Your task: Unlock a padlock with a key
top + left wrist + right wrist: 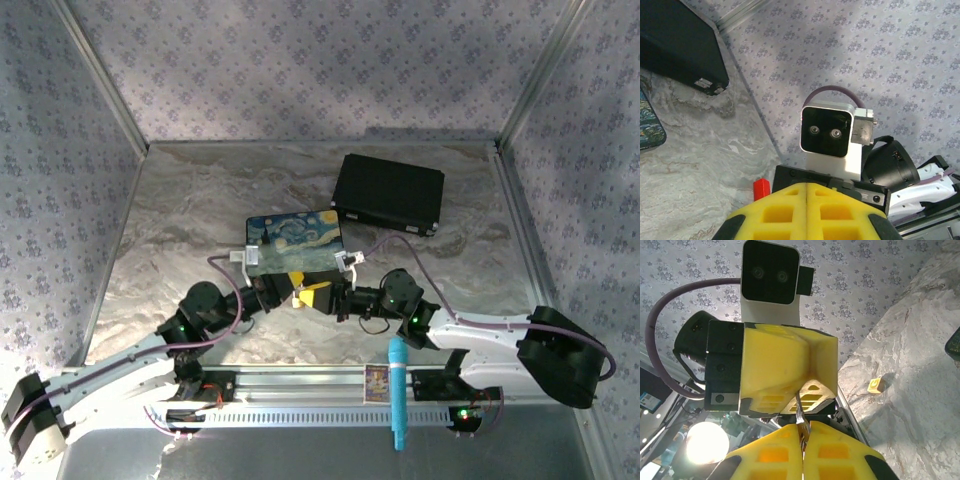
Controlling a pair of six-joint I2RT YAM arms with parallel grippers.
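Observation:
My two grippers meet tip to tip in front of the painted box (pixel 295 240). The key (pixel 799 407), a thin silvery strip, runs from the fingertips of my left gripper (pixel 802 392), which is shut on its far end, down into my right gripper (pixel 802 434). A small brass-coloured piece, the padlock (pixel 803 430), shows just below where the grippers meet in the view from above. In the left wrist view the left gripper (pixel 806 192) shows a closed seam, and the key and padlock are hidden behind its fingers. From above, the left gripper (pixel 300 292) and right gripper (pixel 325 297) touch.
A black case (pixel 388 193) lies at the back right. A small yellow cube (pixel 874 385) sits on the marble table (pixel 200 210), and a red block (pixel 761 189) stands beside the left fingers. A teal pen-like object (pixel 398 395) and a small card (pixel 377 382) rest on the front rail.

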